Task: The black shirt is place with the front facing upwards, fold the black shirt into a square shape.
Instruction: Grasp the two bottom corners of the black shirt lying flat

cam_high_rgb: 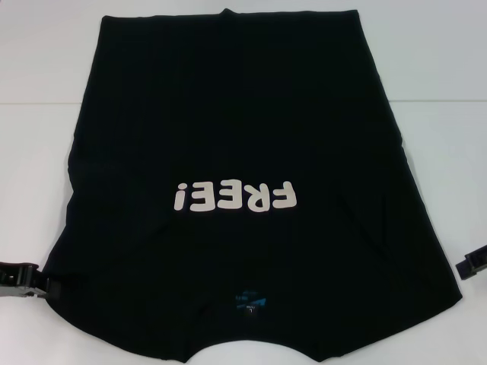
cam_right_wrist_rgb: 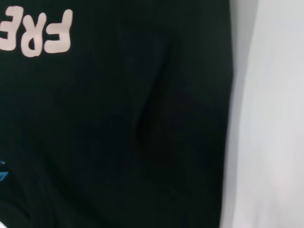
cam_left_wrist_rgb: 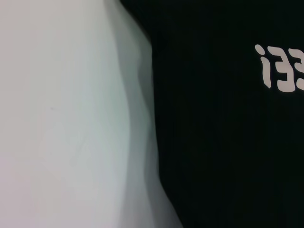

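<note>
The black shirt (cam_high_rgb: 243, 152) lies flat on the white table (cam_high_rgb: 46, 61), lettering up. Left gripper (cam_high_rgb: 23, 279) touches its left edge, right gripper (cam_high_rgb: 473, 264) sits just beside its right edge; grip state of either cannot be told.

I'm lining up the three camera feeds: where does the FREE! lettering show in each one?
Head view: FREE! lettering is upside down, centre of the black shirt.
Left wrist view: only "EE!", at the frame's edge.
Right wrist view: only "FRE", in a corner.
Shared landmark: the lettering itself.
</note>
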Available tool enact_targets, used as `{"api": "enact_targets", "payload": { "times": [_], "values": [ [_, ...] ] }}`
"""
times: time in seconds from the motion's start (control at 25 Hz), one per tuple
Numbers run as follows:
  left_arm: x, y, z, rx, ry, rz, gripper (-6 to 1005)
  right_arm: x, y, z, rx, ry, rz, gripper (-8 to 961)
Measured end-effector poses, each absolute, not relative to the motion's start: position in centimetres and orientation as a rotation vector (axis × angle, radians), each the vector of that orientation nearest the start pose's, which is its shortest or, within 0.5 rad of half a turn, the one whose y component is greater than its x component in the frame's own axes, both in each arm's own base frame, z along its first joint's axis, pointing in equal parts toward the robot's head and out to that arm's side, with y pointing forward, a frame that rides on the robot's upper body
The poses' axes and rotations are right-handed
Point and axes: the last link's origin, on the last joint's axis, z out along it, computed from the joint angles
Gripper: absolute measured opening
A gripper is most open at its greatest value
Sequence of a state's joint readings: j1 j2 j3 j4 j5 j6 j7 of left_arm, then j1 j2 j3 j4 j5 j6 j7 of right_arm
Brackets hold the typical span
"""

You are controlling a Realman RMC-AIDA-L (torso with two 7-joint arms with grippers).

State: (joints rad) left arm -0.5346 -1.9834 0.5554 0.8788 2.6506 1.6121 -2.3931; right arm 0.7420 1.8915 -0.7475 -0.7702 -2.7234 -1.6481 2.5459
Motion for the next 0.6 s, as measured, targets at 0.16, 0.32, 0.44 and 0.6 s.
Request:
{"api": "enact_targets", "payload": {
  "times": [0.16,0.32,0.44,0.6],
  "values": [
    [-34.2,31.5,7.3,-2.143,-1.846,0.018,49,29.8,36.2,6.9,-2.249,1.801,-0.304,804],
    [-34.2,31.6,7.2,-2.145,-1.847,0.017,49,29.9,35.9,5.8,-2.283,1.809,-0.272,798],
    [-34.1,31.6,7.2,-2.148,-1.845,0.017,49,29.8,35.8,5.2,-2.299,1.798,-0.267,793],
    [-34.1,31.6,7.2,-2.148,-1.846,0.016,49,29.8,35.9,5.1,-2.300,1.793,-0.270,787]
  ]
}}
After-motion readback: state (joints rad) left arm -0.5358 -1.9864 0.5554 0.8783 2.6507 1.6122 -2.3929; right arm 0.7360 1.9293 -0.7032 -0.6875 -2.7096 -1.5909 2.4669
